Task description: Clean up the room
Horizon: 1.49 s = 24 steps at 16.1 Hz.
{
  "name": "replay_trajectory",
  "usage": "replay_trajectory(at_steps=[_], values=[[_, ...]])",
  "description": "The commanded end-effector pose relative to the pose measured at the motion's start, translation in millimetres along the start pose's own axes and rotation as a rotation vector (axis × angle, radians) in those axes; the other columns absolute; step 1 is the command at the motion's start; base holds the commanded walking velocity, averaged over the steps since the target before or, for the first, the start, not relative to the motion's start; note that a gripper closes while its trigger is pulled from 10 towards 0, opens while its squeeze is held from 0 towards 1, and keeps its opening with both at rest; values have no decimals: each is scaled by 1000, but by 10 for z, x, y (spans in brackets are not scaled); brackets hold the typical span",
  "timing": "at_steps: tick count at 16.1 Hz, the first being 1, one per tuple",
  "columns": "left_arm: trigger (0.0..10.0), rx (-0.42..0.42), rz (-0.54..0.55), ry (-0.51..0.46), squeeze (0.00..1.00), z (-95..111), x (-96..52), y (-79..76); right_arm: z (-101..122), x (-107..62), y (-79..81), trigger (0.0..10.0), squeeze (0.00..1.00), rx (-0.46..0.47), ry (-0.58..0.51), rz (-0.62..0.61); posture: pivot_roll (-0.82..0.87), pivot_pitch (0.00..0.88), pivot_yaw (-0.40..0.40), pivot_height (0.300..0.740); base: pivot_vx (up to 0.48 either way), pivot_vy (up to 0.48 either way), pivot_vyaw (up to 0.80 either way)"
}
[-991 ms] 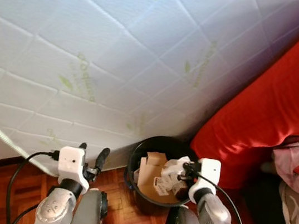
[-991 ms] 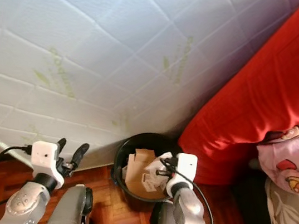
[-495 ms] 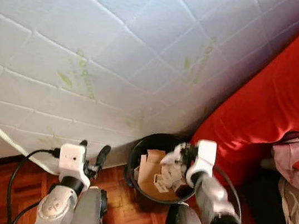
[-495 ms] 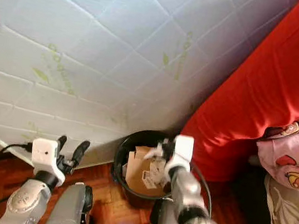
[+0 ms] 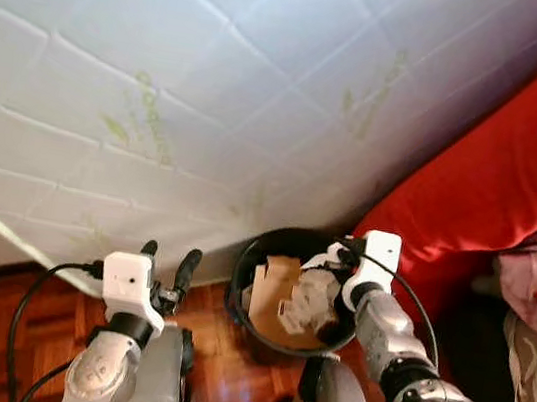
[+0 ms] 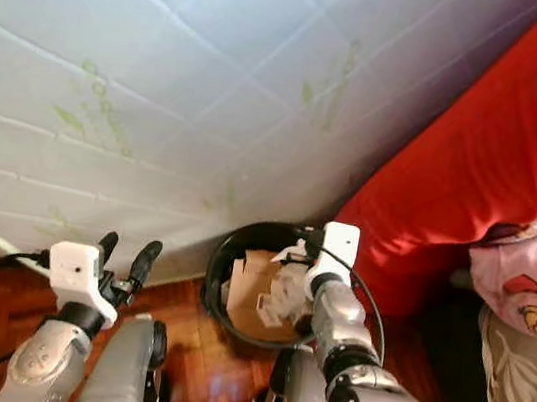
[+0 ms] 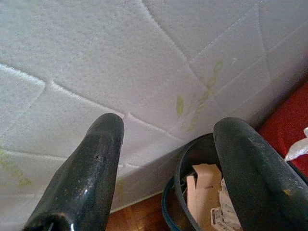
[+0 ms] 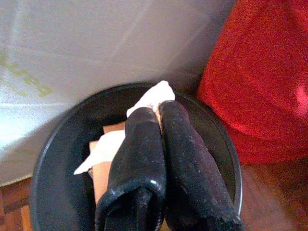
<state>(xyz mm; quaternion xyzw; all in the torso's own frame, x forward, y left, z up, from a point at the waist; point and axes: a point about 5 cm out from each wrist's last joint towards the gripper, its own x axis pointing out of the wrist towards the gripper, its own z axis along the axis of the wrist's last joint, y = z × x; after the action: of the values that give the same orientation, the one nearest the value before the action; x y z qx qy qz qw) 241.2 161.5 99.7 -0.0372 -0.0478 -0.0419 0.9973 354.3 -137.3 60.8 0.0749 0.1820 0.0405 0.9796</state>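
The right hand (image 8: 156, 108) is pinched together on a crumpled white tissue (image 8: 153, 95), held over the black waste bin (image 5: 248, 269). The tissue sticks out past the fingertips. The left hand (image 5: 166, 265), fingers spread apart and holding nothing, hovers beside the bin.

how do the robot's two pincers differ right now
The right pincer is shut on a white tissue; the left pincer is open and holds nothing. The right hangs over the black bin; the left is beside it, facing the mattress. Both have two long black fingers.
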Motion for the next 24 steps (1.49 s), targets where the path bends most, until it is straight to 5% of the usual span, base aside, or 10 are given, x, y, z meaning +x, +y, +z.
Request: replay_trajectory(at_steps=[1, 10, 11, 12, 13, 24], values=[[10000, -5, 2, 19, 0, -10, -50, -20, -118, -25, -34, 10000, 0, 8, 52, -16, 248, 386, -62, 605, 0, 0, 0], [10000, 0, 52, 40, 0, 115, -277, -23, -128, -37, -51, 10000, 0, 34, 27, -18, 281, 476, -72, 605, 0, 0, 0], [10000, -1, 55, 44, 0, 122, -288, -28, -120, -35, -54, 10000, 243, 42, 24, -20, 287, 482, -74, 605, 0, 0, 0], [10000, -1, 58, 47, 0, 126, -301, -31, -105, -32, -51, 10000, 678, 61, 15, -19, 287, 483, -75, 605, 0, 0, 0], [10000, -2, 62, 53, 0, 131, -319, -36, -103, -29, -35, 10000, 1000, 57, 19, -7, 288, 486, -80, 605, 0, 0, 0], [10000, -3, 74, 63, 0, 128, -311, -34, -159, -30, 73, 10000, 1000, 52, 57, 89, 286, 478, -86, 605, 0, 0, 0]])
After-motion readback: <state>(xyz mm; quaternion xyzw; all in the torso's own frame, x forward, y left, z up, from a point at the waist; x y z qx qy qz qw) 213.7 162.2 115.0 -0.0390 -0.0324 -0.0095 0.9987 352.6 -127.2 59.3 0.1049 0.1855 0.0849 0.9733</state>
